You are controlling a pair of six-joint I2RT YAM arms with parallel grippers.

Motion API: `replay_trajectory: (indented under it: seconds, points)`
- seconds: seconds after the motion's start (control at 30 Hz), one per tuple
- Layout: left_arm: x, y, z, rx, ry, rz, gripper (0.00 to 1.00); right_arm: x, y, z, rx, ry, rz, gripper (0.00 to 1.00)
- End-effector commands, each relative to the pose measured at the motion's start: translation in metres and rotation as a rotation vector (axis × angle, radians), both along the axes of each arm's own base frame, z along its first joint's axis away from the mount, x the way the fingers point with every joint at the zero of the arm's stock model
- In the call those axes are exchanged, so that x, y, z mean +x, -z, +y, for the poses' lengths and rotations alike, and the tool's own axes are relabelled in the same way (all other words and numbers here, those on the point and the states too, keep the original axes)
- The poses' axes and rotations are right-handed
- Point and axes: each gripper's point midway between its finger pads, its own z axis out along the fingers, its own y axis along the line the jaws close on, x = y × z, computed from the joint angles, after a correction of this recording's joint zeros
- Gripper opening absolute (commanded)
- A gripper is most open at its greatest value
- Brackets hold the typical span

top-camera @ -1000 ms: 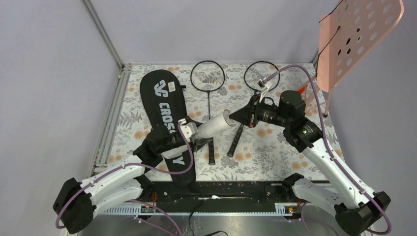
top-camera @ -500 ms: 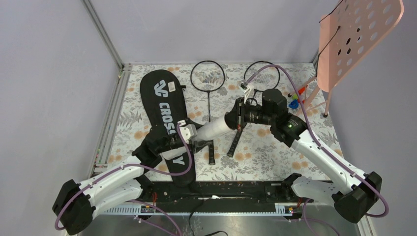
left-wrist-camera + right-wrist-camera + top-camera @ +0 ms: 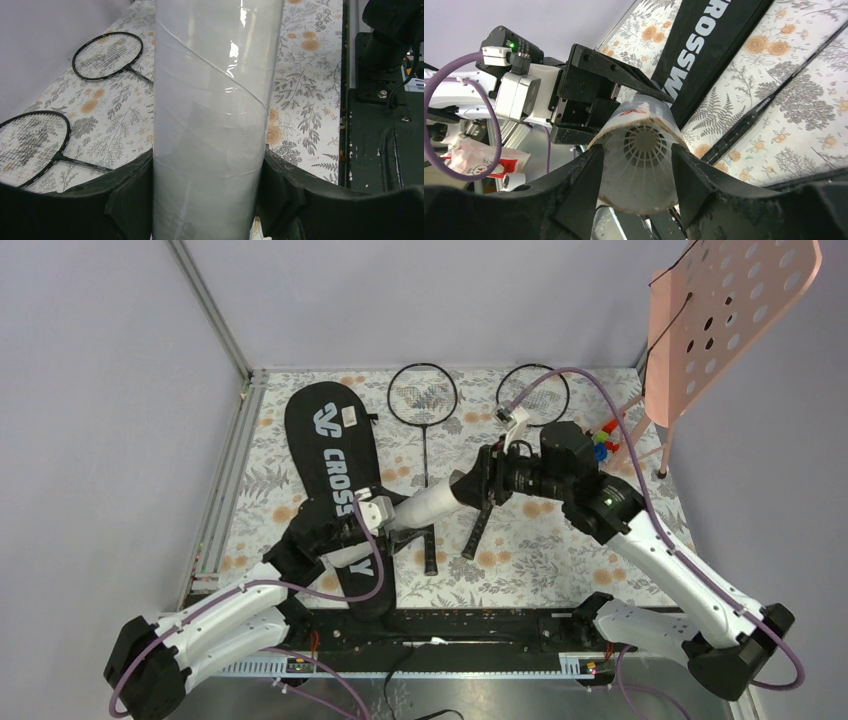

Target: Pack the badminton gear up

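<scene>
My right pincer [image 3: 635, 165] has closed in on the mouth of the white tube [image 3: 432, 502] since a second ago, and its fingers, pinched together then, are now standing apart on either side of the rim. I cannot tell whether they are touching it. It is gripping nothing. A white shuttlecock [image 3: 642, 142] is sitting inside the tube's open end. My left pincer [image 3: 207, 195] is clamping the tube around its middle, holding it tilted up and to the right above the table [image 3: 560, 560]. The black CROSSWAY bag [image 3: 330, 455] is lying on the left of the floral table. The two rackets [image 3: 423, 395] [image 3: 540, 400] are lying with their heads at the far edge. Plain grey walls are enclosing the table. A pink perforated board [image 3: 730, 310] is standing far right, with small coloured toys [image 3: 600, 445] below it.
</scene>
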Motion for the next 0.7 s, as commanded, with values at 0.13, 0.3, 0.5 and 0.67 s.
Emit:
replay_trajectory:
  seconds: [0.13, 0.3, 0.5, 0.67]
  points:
    - [-0.015, -0.063, -0.001, -0.169, 0.056, -0.198, 0.62, -0.013, -0.027, -0.031, -0.047, 0.074, -0.102, 0.74]
    - [-0.015, -0.062, 0.002, -0.173, 0.041, -0.204, 0.62, -0.025, -0.051, -0.043, -0.018, 0.069, -0.179, 0.82]
    - [-0.015, -0.063, 0.006, -0.185, 0.021, -0.204, 0.62, -0.036, -0.074, -0.061, 0.014, 0.092, -0.286, 1.00]
    - [-0.014, -0.065, 0.009, -0.198, -0.001, -0.200, 0.62, -0.037, -0.081, -0.078, 0.019, 0.161, -0.333, 1.00]
